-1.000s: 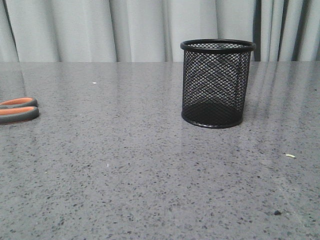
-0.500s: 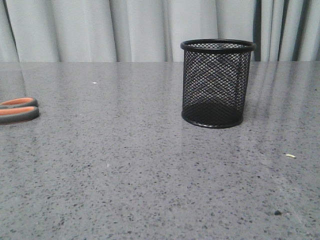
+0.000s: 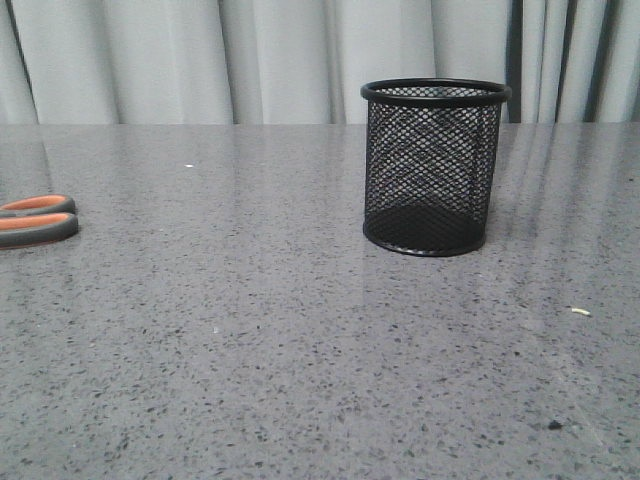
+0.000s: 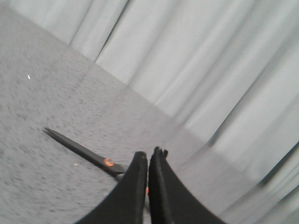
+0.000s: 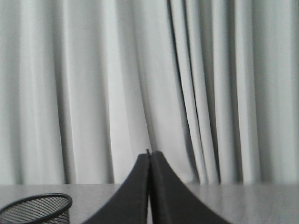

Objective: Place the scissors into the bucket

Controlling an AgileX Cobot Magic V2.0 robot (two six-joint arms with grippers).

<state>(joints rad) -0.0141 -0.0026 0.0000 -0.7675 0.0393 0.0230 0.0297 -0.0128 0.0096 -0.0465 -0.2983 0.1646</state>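
The scissors lie flat on the grey table at the far left edge of the front view, where only their orange-lined handle loops [image 3: 35, 220] show. In the left wrist view their slim dark blades [image 4: 79, 148] point away across the table. My left gripper [image 4: 148, 156] is shut, with its fingers in front of the scissors' pivot and handle end; a grip on them is not visible. The bucket [image 3: 435, 165], a black mesh cup, stands upright right of the table's centre. Its rim shows in the right wrist view [image 5: 35, 207]. My right gripper [image 5: 149, 154] is shut and empty. Neither gripper shows in the front view.
The speckled grey table [image 3: 250, 330] runs back to pale curtains [image 3: 280, 60]. A small pale crumb [image 3: 581, 312] and a dark speck [image 3: 555, 425] lie on the table at the right front.
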